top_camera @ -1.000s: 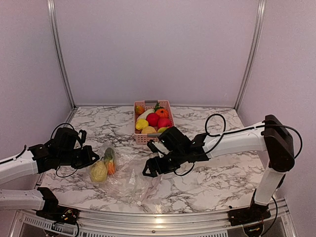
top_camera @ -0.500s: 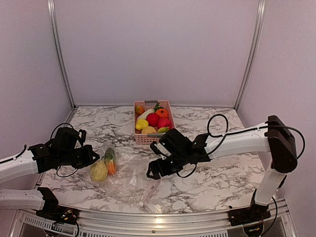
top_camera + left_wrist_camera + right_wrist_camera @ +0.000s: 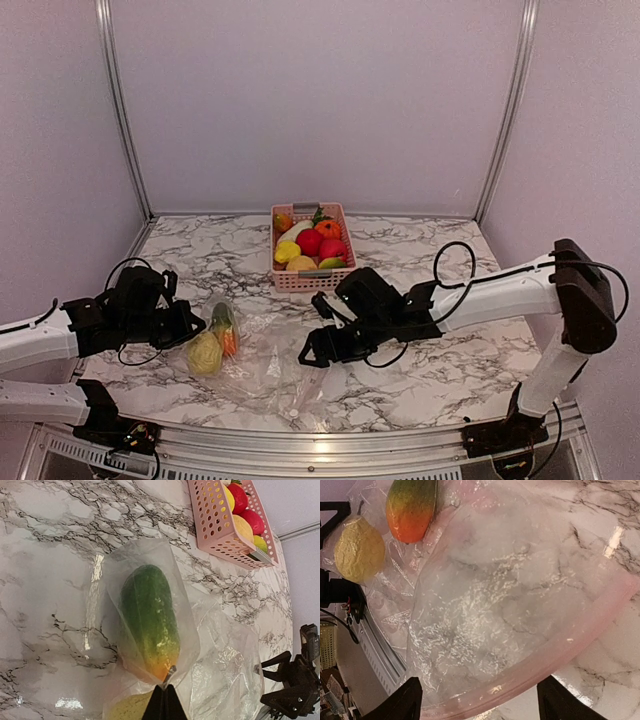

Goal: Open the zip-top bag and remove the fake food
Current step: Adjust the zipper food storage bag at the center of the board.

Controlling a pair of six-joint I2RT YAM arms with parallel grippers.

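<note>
My left claw (image 3: 163, 689) pinches the big clear crinkly plastic bag (image 3: 268, 358) by the table's (image 3: 450, 365) front edge, my right claw (image 3: 479, 695) spread.

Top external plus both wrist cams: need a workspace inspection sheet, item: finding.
Surface: marble-pattern table, glare spots, no spills seen.
Job's things: zip-top bag lies flat near the front edge, holding a yellow wrinkled piece and a green-to-orange fruit; other fake food sits in the pink basket at the rear.
Clutter: nothing seen.
Grippers: left gripper shut, pinching bag film; right gripper open over the bag's zip edge.
Cables: black loops on both arms, none seen lying on the bag.
Surroundings: plain walls, metal frame posts.
</note>
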